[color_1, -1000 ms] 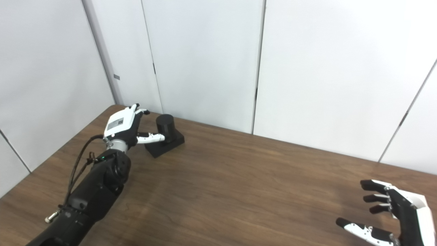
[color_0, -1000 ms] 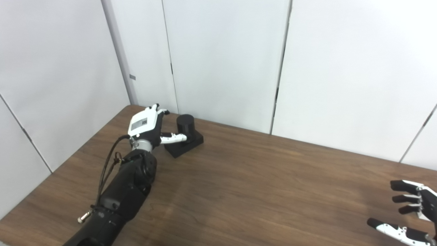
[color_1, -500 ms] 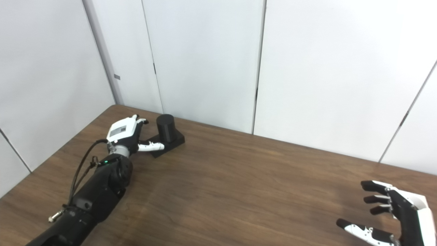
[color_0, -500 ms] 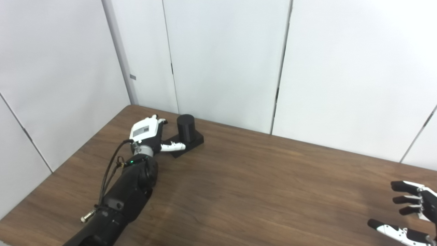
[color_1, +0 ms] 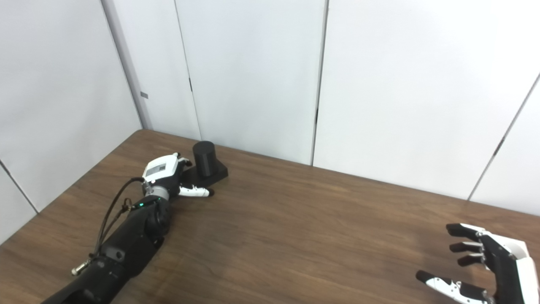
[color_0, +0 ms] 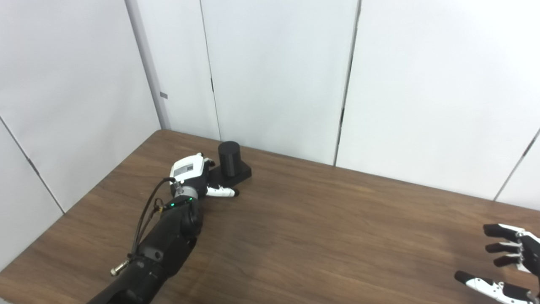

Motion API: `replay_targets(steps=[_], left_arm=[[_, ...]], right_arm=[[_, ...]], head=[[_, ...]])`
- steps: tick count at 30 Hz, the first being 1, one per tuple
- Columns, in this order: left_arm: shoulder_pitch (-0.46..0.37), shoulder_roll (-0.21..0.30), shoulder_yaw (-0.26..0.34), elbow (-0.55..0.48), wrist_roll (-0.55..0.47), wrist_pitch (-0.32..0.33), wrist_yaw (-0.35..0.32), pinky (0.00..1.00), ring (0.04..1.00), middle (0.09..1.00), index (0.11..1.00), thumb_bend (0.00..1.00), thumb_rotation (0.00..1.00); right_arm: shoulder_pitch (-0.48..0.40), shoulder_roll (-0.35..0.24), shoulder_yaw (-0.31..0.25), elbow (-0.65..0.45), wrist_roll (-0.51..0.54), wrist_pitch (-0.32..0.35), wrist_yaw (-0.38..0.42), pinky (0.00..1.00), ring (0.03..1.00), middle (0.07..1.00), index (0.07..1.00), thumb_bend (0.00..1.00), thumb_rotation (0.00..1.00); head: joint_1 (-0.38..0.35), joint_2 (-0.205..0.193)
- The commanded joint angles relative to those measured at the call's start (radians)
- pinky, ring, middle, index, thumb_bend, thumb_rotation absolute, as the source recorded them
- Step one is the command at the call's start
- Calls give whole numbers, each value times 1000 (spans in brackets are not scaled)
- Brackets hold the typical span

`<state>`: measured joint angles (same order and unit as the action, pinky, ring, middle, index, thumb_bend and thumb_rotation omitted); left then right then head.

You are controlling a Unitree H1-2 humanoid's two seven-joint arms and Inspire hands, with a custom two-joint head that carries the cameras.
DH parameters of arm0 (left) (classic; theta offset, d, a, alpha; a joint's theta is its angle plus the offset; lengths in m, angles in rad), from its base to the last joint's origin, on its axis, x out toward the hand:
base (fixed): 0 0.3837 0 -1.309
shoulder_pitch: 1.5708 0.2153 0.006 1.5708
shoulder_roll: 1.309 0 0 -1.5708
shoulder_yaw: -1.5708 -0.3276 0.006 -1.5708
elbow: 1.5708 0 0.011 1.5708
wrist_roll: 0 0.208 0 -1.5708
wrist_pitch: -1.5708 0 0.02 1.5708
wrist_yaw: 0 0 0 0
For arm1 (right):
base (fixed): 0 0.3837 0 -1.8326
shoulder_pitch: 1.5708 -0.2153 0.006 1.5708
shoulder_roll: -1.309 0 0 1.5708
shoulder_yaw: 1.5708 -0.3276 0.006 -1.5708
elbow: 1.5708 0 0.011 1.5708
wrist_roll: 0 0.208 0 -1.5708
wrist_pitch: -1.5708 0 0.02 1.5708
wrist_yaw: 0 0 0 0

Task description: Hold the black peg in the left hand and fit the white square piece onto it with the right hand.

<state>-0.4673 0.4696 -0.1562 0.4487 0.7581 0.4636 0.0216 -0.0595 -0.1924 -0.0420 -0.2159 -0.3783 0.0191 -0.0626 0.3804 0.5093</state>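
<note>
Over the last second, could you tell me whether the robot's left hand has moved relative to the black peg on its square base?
Yes. The left hand has dropped lower and shifted right, toward the near side of the black peg, which has stayed put on the wooden table.

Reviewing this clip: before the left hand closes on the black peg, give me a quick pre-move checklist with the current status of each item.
1. Black peg upright on its base: ok.
2. Left hand down beside the peg's base, thumb along the near edge: ok.
3. Left hand already gripping the peg: not ok; the cylinder stands free.
4. Right hand holding nothing, fingers apart: ok.
5. White square piece located: ok; it shows partly behind the right hand.
6. Table between the hands free of obstacles: ok.
</note>
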Motion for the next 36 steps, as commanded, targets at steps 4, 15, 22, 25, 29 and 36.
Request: replay_targets(steps=[4, 15, 22, 25, 29, 36], left_arm=[[-71, 31, -8, 31, -1, -17, 39, 1000, 1000, 1000, 830, 1000, 502], [-78, 47, -22, 63, -25, -18, 44, 991, 1000, 991, 818, 1000, 505], [-68, 50, -12, 61, -49, -28, 44, 994, 1000, 975, 775, 987, 471], [-58, 53, 3, 56, -86, -59, 42, 1000, 1000, 962, 703, 924, 388], [-47, 63, 2, 55, -113, -104, 38, 1000, 1000, 921, 582, 828, 294], [-32, 80, -28, 23, -108, -104, -8, 935, 920, 813, 488, 535, 85]], right_arm=[[-20, -9, -4, -44, 1, -14, -2, 460, 590, 683, 660, 600, 0], [-16, -9, -4, -64, 1, 7, 3, 454, 589, 686, 656, 599, 0], [-12, -10, -9, -64, 8, 4, 9, 459, 592, 690, 659, 591, 0], [-12, -10, -11, -58, 14, -8, 6, 462, 604, 695, 660, 588, 0], [-13, -11, -12, -53, 15, -10, 4, 462, 597, 691, 661, 587, 0], [-17, -12, -16, -47, 23, -17, 1, 458, 586, 686, 657, 584, 0]], head=[[-2, 3], [-5, 11], [-1, 19], [-3, 23], [-1, 25], [-4, 29]])
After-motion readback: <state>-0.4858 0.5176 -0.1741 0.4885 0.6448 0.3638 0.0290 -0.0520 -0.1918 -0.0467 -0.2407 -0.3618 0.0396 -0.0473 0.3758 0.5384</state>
